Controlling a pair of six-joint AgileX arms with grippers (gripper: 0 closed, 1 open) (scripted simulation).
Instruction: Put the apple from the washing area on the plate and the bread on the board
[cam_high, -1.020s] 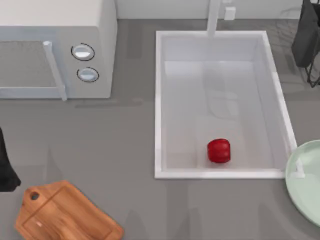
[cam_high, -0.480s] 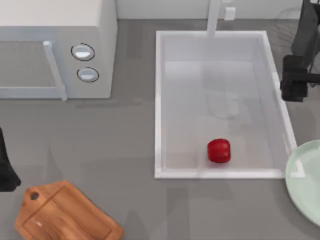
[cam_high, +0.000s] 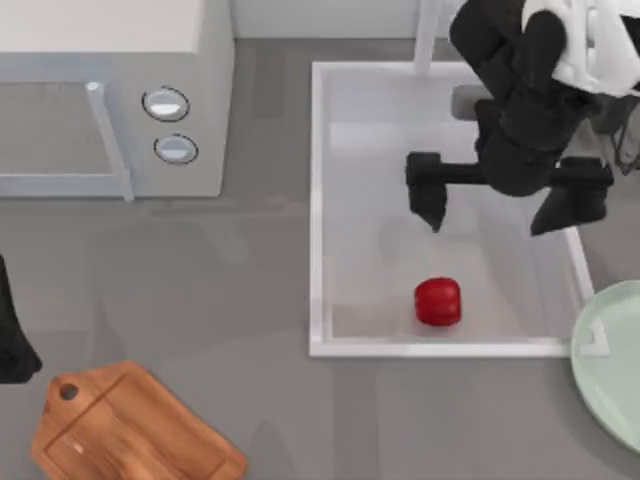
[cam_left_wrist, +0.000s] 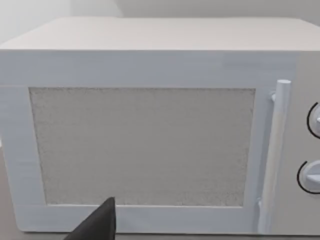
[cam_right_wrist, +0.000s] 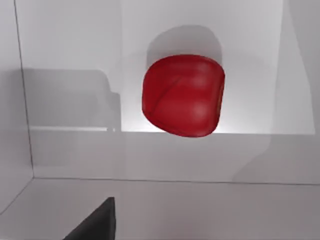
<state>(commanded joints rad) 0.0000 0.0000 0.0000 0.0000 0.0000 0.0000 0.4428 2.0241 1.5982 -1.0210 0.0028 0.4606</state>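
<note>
The washing area (cam_high: 320, 200) holds the apple (cam_high: 437, 301) near its front wall, my right gripper (cam_high: 505, 205) hangs above the basin with jaws spread wide and empty, the board (cam_high: 130, 430) lies front-left, and no writing is readable anywhere.

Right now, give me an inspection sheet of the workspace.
Surface: grey table.
Job's things: apple in the washing area, near its front wall; plate at the right edge; board front left; bread: nothing seen.
Clutter: microwave back left, door closed.
Grippers: right gripper open above the basin, behind the apple; left arm parked at the left edge.
Cables: thin black cable at the right edge, toward the back.
Surroundings: faucet behind the basin.
</note>
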